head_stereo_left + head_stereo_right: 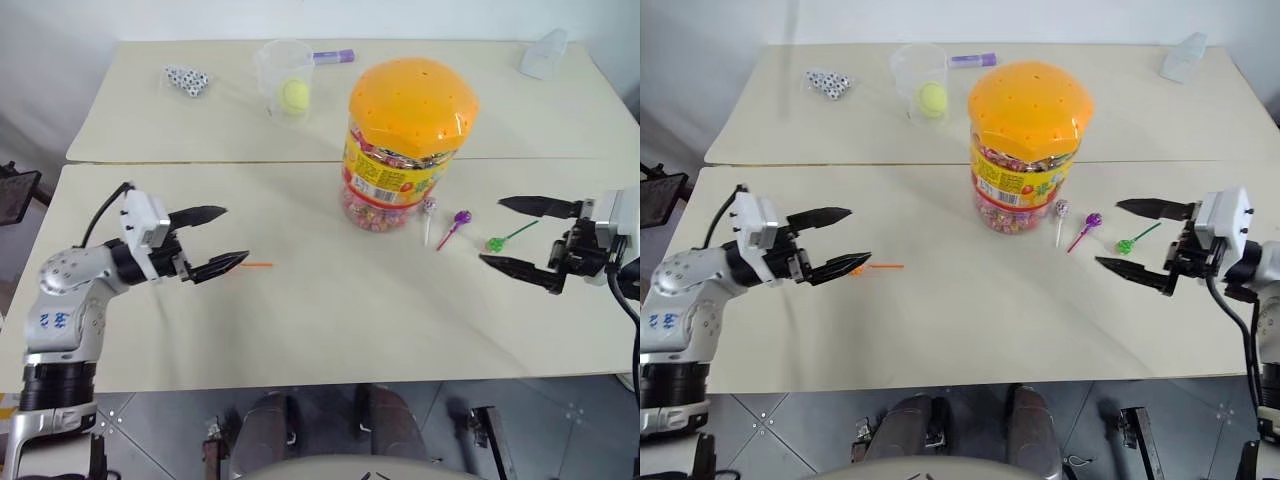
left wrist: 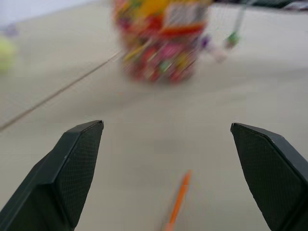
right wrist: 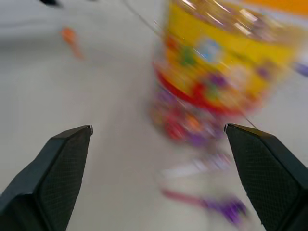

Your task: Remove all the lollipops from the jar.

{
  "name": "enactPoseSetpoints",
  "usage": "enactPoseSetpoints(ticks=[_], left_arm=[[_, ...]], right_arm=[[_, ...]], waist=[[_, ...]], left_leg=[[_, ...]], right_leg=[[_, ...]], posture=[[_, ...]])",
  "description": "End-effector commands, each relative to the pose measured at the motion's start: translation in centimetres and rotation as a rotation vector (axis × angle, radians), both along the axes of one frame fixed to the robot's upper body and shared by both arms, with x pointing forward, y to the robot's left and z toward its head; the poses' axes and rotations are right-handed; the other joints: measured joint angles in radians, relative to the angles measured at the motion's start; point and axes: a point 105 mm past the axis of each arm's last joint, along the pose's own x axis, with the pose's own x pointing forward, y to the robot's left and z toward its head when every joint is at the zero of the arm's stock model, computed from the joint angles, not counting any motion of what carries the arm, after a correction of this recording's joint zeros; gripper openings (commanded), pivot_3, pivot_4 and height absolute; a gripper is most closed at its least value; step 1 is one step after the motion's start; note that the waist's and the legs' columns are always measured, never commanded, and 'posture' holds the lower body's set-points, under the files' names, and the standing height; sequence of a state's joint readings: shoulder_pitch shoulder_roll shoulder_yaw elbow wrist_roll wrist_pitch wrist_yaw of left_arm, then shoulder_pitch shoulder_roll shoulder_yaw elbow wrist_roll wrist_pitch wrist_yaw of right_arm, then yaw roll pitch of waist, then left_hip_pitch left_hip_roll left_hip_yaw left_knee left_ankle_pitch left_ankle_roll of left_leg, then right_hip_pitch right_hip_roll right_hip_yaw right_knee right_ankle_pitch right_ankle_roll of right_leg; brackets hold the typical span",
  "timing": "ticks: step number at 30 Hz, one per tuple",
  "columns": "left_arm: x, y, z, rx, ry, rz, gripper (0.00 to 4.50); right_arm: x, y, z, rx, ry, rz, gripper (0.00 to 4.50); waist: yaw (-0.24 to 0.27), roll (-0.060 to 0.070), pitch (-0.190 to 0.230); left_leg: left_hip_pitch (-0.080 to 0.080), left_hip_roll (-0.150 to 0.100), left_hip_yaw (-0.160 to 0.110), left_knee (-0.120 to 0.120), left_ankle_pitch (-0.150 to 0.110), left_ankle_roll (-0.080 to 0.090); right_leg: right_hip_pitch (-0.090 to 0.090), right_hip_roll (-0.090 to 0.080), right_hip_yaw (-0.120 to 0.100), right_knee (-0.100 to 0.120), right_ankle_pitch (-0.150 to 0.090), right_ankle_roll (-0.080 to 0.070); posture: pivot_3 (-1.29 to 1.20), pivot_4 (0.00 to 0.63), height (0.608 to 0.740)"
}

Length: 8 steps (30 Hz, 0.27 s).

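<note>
The jar (image 1: 410, 145), a clear tub with an orange domed lid and a yellow-red label, stands upright mid-table. Just right of its base lie a pink-swirl lollipop (image 1: 429, 210) on a white stick, a purple lollipop (image 1: 460, 218) and a green lollipop (image 1: 497, 241) on a green stick. An orange lollipop (image 1: 880, 266) lies left of the jar, at the tip of my left gripper's lower finger. My left gripper (image 1: 236, 234) is open and empty, pointing toward the jar. My right gripper (image 1: 491, 231) is open and empty, its fingers either side of the green lollipop as seen from above.
On the far table stand a small clear cup (image 1: 285, 80) with a yellow ball, a purple marker (image 1: 333, 57), a black-and-white dotted object (image 1: 187, 80) and a white object (image 1: 545, 55) at the back right. A seam (image 1: 200, 162) divides the two tables.
</note>
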State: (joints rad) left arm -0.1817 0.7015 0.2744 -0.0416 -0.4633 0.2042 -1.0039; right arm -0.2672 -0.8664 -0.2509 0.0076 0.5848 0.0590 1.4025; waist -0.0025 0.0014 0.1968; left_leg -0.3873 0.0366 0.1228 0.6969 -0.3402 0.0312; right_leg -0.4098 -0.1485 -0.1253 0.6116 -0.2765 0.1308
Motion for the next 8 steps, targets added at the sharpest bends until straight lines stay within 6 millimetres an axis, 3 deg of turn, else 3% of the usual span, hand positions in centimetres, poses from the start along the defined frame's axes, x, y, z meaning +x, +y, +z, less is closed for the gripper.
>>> enactPoseSetpoints(ticks=[1, 4, 8], left_arm=[[-1.7, 1.6, -0.5, 0.04, -0.058, 0.098, 4.5], [-3.2, 2.1, -2.3, 0.064, -0.054, 0.17, 4.5], [-3.8, 2.1, -2.2, 0.056, -0.089, 0.23, 4.5]], right_arm=[[-0.6, 2.9, -0.5, 0.028, -0.022, 0.141, 4.46], [-0.3, 3.9, -2.1, 0.03, -0.03, 0.165, 4.46], [0.0, 4.1, -3.4, 0.034, -0.063, 0.136, 4.46]], waist=[[0.0, -0.001, 0.0], [0.007, 0.0, 0.0], [0.018, -0.001, 0.0]], left_leg=[[0.0, 0.0, 0.0, 0.0, 0.0, 0.0], [-0.001, -0.001, 0.0, 0.001, -0.001, 0.001], [-0.001, -0.002, 0.0, 0.001, -0.001, 0.002]], right_leg=[[0.0, 0.0, 0.0, 0.0, 0.0, 0.0], [0.0, -0.002, 0.0, 0.0, 0.0, 0.0], [0.0, -0.003, 0.0, -0.001, 0.0, 0.0]], posture=[[0.0, 0.15, 0.74], [0.0, 0.15, 0.74], [0.0, 0.15, 0.74]])
